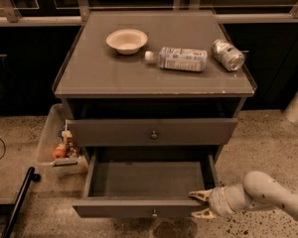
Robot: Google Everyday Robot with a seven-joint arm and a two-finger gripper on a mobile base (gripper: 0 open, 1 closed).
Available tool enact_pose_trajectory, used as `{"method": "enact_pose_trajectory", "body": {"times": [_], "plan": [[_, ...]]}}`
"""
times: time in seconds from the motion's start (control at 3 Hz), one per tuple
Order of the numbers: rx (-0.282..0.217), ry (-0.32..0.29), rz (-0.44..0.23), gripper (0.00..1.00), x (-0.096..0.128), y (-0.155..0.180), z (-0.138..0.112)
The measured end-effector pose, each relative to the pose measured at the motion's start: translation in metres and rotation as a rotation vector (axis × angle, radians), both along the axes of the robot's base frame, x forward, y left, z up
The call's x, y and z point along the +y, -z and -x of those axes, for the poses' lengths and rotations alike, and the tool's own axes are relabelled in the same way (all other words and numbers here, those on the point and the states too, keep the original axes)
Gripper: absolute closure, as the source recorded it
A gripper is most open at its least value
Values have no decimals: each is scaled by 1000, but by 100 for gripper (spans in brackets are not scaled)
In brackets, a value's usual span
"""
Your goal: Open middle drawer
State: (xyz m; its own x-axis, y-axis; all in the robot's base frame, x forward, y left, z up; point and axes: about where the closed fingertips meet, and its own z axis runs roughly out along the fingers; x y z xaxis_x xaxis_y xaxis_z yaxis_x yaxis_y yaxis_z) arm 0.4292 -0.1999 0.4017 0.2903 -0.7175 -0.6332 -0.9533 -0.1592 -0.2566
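Note:
The middle drawer is pulled out under the upper drawer, showing its plain grey inside. Its flat front carries a small round knob. My gripper is at the right end of that front, with the arm coming in from the lower right. Its fingers are apart: one fingertip lies over the front's top edge and the other is in front of the panel. It holds nothing.
The upper drawer front with its knob is above. The cabinet top carries a white bowl, a lying plastic bottle and a can. A plastic bin with small items stands at the left; a black pole lies on the floor.

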Motion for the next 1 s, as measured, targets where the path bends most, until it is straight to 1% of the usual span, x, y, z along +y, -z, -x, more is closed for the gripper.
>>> {"method": "enact_pose_trajectory", "body": {"times": [0.33,0.67,1.0], "plan": [[-13,-4,-2,89,-10,-4,27],[-12,-1,-3,85,-11,-3,28],[-12,-1,-3,62,-11,-3,28]]}}
